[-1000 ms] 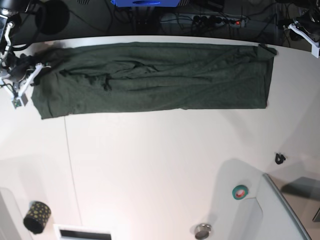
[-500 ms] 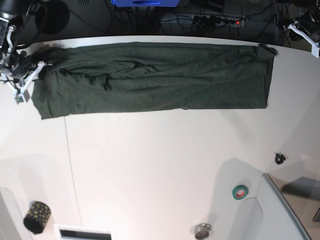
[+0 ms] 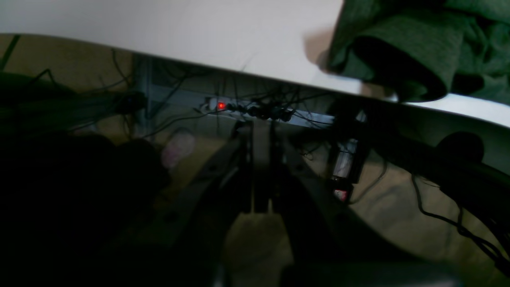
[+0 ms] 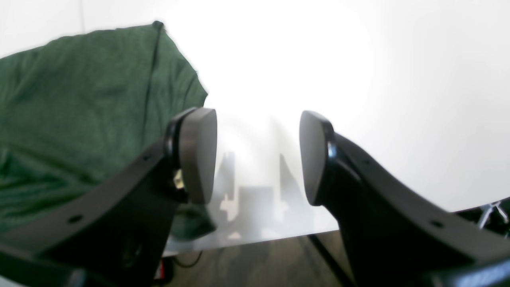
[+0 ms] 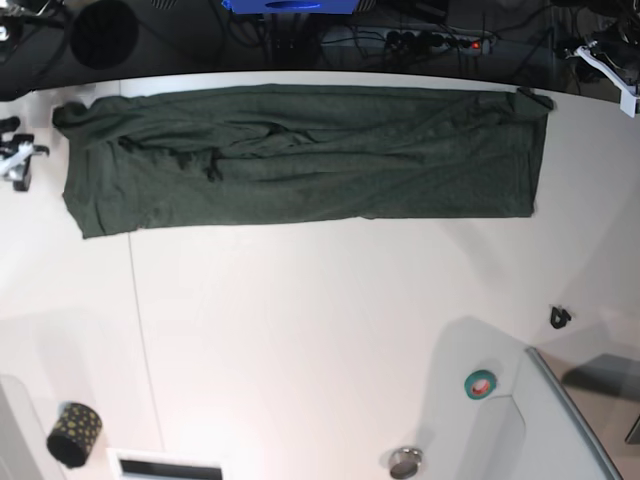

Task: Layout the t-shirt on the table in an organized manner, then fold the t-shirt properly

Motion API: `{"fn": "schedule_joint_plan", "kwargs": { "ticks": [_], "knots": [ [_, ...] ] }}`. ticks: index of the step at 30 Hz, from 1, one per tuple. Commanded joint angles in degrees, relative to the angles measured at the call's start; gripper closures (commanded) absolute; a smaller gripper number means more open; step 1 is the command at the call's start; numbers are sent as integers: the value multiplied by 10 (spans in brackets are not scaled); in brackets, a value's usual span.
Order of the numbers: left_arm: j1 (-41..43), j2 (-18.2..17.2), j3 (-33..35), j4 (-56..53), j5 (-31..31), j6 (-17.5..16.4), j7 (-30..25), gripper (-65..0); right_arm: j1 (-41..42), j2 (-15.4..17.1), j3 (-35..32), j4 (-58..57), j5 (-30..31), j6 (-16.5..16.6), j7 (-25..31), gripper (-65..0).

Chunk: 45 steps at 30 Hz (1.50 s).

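The dark green t-shirt (image 5: 300, 155) lies stretched in a long band along the far edge of the white table (image 5: 320, 330), creased near its middle. The right gripper (image 4: 258, 155) hangs above the table's edge with its pads (image 4: 198, 153) apart and nothing between them; the shirt's end lies just beside its left finger, not touching the pads, and bare tabletop shows in the gap. The left gripper (image 3: 261, 171) sits off the table, below its rim, fingers pressed together and holding nothing; a bunched corner of the shirt rests on the table to one side of it, overhanging the edge slightly. Well apart from both tools, at the near side, are a roll of teal tape (image 5: 480, 384), a small black clip (image 5: 560, 317), a dotted black cup (image 5: 74, 433) and a grey tray (image 5: 575, 425)
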<state>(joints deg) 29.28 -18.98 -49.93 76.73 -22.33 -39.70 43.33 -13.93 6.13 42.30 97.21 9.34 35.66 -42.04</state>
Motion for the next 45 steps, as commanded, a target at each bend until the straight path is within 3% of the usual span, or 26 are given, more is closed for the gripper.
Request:
{"fn": "schedule_joint_plan", "kwargs": {
  "ticks": [1,3,6,10,12,13,17,23,28,36,37,40,45],
  "knots": [
    [4,-9,-18,21,-7,-3,-7,0,-1,7,1,15,6,3,12,-308],
    [0,7,-54,36,-9,-3,-7,-26,-7,6,1,11,6,3,12,-308],
    [-13,21,-101,52,-9,-3,-7,-232,-16,1,0,-6,7,3,12,-308],
    [-44,26,-110,43,-10,-3,-2,-545,-16,-2,0,-38,7,5,12,-308],
    [-68,27,-111,24,-10,-3,1,-648,-16,-3,0,-47,7,21,12,-308],
    [-82,27,-114,11,-10,-3,16,-650,-16,-4,0,-49,7,34,12,-308],
    [-137,26,-110,-32,-10,-3,84,-650,-18,-10,0,-49,6,43,12,-306],
    [-129,55,-51,15,-10,-3,86,-650,-26,-12,-2,-48,6,43,11,-306],
    [-79,81,-27,127,-10,-3,86,-650,-81,-11,-76,-3,6,43,13,-305],
    [-34,88,-14,161,-8,-3,81,-650,-86,-39,-96,12,6,43,14,-305],
    [-22,88,-15,176,-7,-3,72,-620,-85,-39,-96,10,6,43,14,-305],
    [22,94,-15,209,-6,-3,29,-433,-87,-37,-97,15,6,43,14,-305],
    [73,94,-14,217,-5,-3,-25,-38,-84,-37,-97,20,6,43,14,-305]
  ]
}}
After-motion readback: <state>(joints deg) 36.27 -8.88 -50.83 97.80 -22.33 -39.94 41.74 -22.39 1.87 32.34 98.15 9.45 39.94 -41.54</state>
